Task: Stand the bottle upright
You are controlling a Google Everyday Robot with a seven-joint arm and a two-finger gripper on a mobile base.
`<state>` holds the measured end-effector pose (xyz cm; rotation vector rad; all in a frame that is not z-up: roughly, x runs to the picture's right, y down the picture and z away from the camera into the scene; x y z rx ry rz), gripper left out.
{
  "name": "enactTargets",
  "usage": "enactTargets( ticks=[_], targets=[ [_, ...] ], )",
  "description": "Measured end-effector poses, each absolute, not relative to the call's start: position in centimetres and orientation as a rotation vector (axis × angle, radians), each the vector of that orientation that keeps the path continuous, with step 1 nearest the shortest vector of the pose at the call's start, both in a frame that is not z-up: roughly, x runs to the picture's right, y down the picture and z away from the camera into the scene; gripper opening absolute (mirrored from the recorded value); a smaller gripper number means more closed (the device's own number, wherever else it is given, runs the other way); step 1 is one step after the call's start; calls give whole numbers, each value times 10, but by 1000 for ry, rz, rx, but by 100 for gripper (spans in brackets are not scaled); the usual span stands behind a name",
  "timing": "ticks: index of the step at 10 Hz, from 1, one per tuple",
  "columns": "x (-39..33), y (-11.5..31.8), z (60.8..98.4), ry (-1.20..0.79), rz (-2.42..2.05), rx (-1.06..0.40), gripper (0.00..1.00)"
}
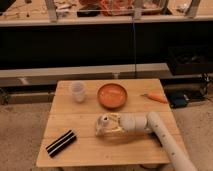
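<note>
One wooden tabletop (80,147) carries everything here. One white arm (162,137) reaches in from the lower right and ends in one claw (104,126), low over the middle of the tabletop.

Up and a little to the right of the claw, well apart from it, sits one orange bowl (112,95). Down and to the left of the claw, near the front edge, lies one black block with a pale stripe (61,143), set at a slant. Up and to the left of the claw, beside the bowl, stands one translucent white cup (77,91), upright. Far to the right of the claw, near the tabletop's right edge, lies one orange carrot-shaped object (154,98).

One bottle (107,124), clear with a pale cap, is right at the claw, between or against its fingers; whether it lies flat or tilts cannot be told. Whether the claw is clamped on the bottle or only around it cannot be told either.
</note>
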<state>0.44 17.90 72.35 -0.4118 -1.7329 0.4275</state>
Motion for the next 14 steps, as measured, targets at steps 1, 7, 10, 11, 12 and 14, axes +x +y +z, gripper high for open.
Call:
enactTargets(
  ticks=[1,7,10,11,12,14],
  targets=[
    [5,180,723,-1730,430,-425,2],
    [6,186,725,-1631,414,-532,2],
    [5,189,725,-1631,412,-548,2],
    [4,189,725,-1640,413,-558,2],
    [2,189,726,-1647,414,-568,2],
    [-1,191,729,-1644,416,-596,2]
  ],
)
